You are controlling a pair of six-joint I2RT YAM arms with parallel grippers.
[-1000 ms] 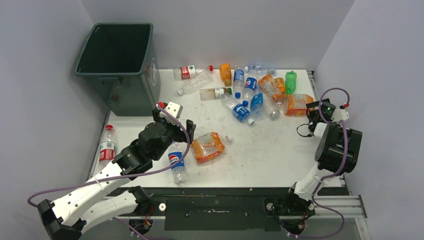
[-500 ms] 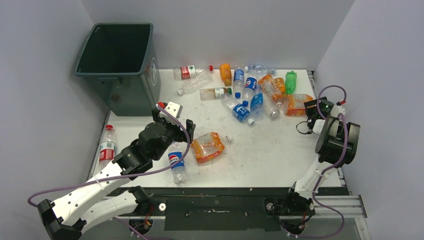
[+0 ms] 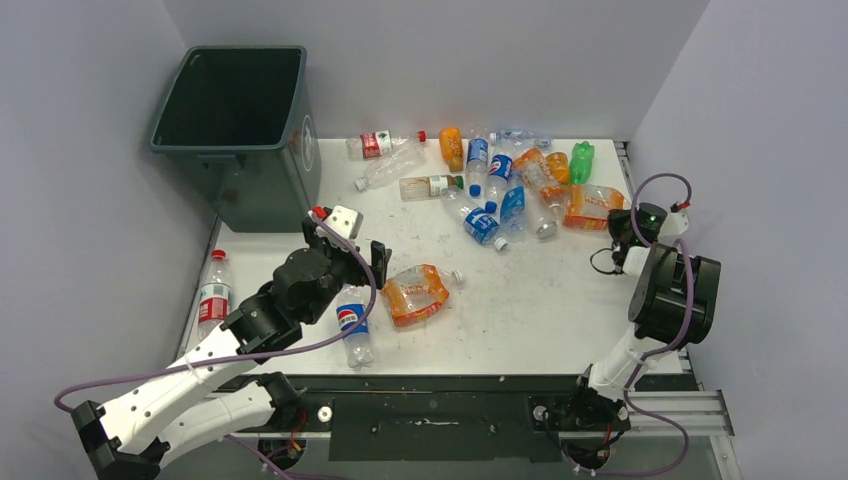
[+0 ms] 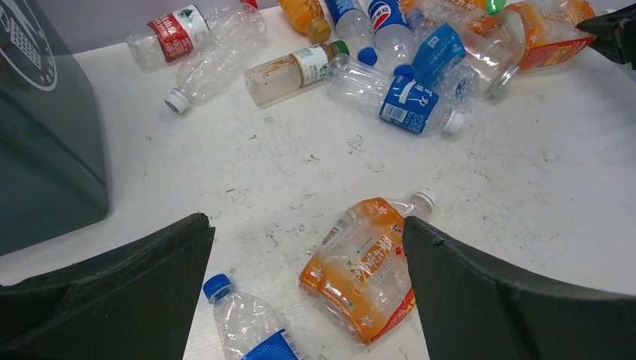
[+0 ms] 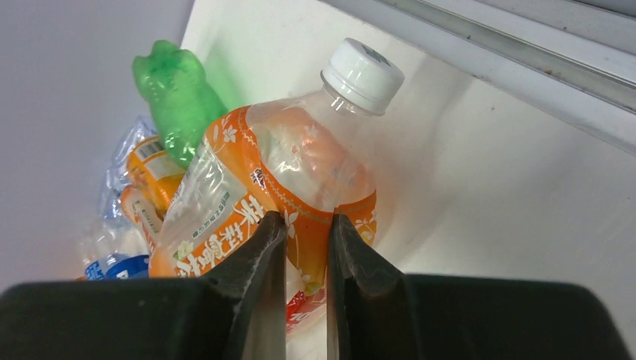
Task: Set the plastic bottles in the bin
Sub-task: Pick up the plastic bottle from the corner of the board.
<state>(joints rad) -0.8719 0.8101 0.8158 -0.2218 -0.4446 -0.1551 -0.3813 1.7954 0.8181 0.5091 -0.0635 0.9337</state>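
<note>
**Grasp of orange bottle, right arm**

Step in hand: pickup, grasp made and lift not yet begun.

1. Right gripper (image 5: 306, 223): the jaws are drawn in to a narrow slit. They pinch a fold of the orange bottle (image 5: 247, 176) in its soft wall, below the white cap.
2. The orange bottle lies at the right edge of the table (image 3: 540, 300), toward the far corner, just beside the green bottle (image 5: 176, 94).
3. Left gripper (image 4: 305, 225): the jaws are spread wide and hold nothing. It hovers over the near left part of the table, above a second orange bottle (image 4: 364, 270).
4. The bin (image 3: 225, 150) stands at the far left corner, well apart from the orange bottle.
5. The other bottles (image 3: 500, 180) lie mostly in a loose heap along the far edge.

Next move: raise the orange bottle clear of the heap, then carry it leftward to the bin.

- The pinch is on thin, yielding plastic, so a slow lift seems advisable to prevent slipping.
- The bin looks like a long reach for the right arm. A set-down within the left arm's range may be needed.
</note>
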